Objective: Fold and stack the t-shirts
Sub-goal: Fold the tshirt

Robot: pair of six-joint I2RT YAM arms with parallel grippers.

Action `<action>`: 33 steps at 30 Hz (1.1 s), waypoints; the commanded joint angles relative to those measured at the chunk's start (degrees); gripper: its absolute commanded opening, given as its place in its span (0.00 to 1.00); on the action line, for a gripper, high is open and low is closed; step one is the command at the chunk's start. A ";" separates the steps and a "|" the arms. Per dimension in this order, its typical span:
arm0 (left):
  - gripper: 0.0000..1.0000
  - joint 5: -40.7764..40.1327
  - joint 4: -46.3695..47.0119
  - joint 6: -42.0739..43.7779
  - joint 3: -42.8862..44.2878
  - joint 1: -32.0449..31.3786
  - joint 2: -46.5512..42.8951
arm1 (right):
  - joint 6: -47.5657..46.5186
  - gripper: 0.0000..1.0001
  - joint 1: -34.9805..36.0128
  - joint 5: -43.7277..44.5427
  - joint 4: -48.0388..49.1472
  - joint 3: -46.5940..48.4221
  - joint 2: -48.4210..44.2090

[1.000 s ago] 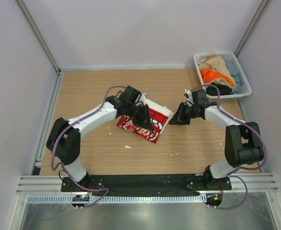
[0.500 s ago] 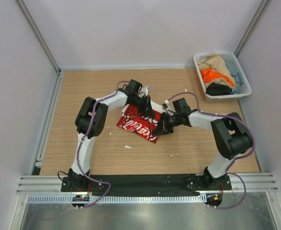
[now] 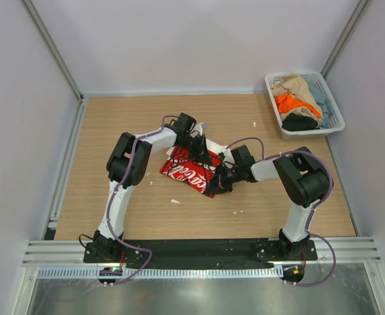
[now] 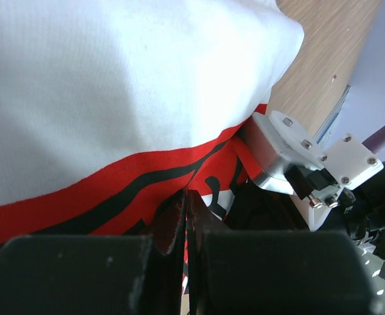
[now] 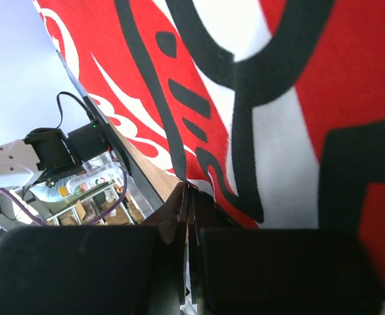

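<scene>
- Surface (image 3: pixel 113 131): the wooden surface in front of you carries everything else. You see small white scraps scattered on it.
- Left arm (image 3: pixel 123 164) and right arm (image 3: pixel 301 177): from above, you see both reaching inward to the middle of the surface. Their wrists are close together over the same garment.
- White t-shirt (image 3: pixel 182 172): it lies partly folded near the centre of the surface. Its red printed graphic faces up on the near side and plain white cloth shows at the far edge. In your left wrist view the cloth (image 4: pixel 113 85) fills the upper frame, white above a red band with black lines. In your right wrist view the red, white and black print (image 5: pixel 291 65) fills most of the frame.
- Basket (image 3: pixel 337 113): the white lattice basket stands at the far right corner, close to the right arm's elbow.
- Remaining t-shirts: they are heaped inside the basket, with the tan t-shirt (image 3: pixel 296 85) at the far end. The orange t-shirt (image 3: pixel 291 104) is in the middle and the pale blue t-shirt (image 3: pixel 318 98) lies along the right wall. The black t-shirt (image 3: pixel 299 122) is nearest you.
- Left pincer (image 3: pixel 201 155): it sits on the far part of the white t-shirt. Its fingers (image 4: pixel 169 226) are pressed together, with red cloth running in between them.
- Right pincer (image 3: pixel 220 178): it sits at the garment's right near edge. Its fingers (image 5: pixel 173 216) are likewise closed to a thin slit, with the printed cloth meeting their tips.
</scene>
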 commanded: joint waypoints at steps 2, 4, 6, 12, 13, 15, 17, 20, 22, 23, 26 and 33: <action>0.00 -2.28 1.59 0.98 -1.51 0.27 0.82 | 1.76 0.02 0.32 5.90 1.82 -5.94 -1.57; 0.00 -2.63 0.97 1.60 -1.34 0.27 0.47 | 2.20 0.02 0.32 7.23 1.29 -8.58 -3.86; 0.00 -2.64 -0.78 2.74 -0.64 0.27 0.29 | 1.59 0.02 0.32 7.49 -1.42 -9.82 -8.15; 0.00 -2.99 -4.39 3.98 1.12 0.36 -5.59 | -2.01 0.03 -0.73 7.93 -14.25 -6.06 -18.71; 0.00 -3.07 -4.65 3.37 0.77 0.36 -6.73 | -2.10 0.03 -1.95 7.85 -15.31 -4.13 -20.29; 0.00 -2.81 -4.57 2.66 -0.10 0.09 -10.42 | -2.19 0.03 -3.27 7.50 -17.95 -2.01 -21.18; 0.00 -3.08 -3.96 1.96 -2.73 -0.17 -12.97 | -1.75 0.03 -4.68 5.66 -16.83 0.36 -21.01; 0.00 -1.67 -0.44 -0.15 -7.92 -0.43 -16.75 | -0.17 0.03 -5.21 3.38 -14.02 3.26 -17.43; 0.00 -1.32 0.70 -0.24 -11.77 -1.05 -18.43 | 0.01 0.03 -5.21 2.84 -12.25 4.67 -14.87; 0.00 -1.40 1.23 -0.33 -13.28 -1.57 -18.95 | 1.05 0.03 -5.30 2.31 -9.64 5.11 -12.68; 0.00 -1.05 4.83 -1.91 -19.60 -2.45 -20.10 | 2.81 0.03 -5.30 -0.24 -5.93 4.24 -9.68; 0.00 -4.56 8.79 -1.39 -28.31 -4.65 -19.57 | 0.27 0.03 -8.10 1.43 -3.02 -3.14 -7.03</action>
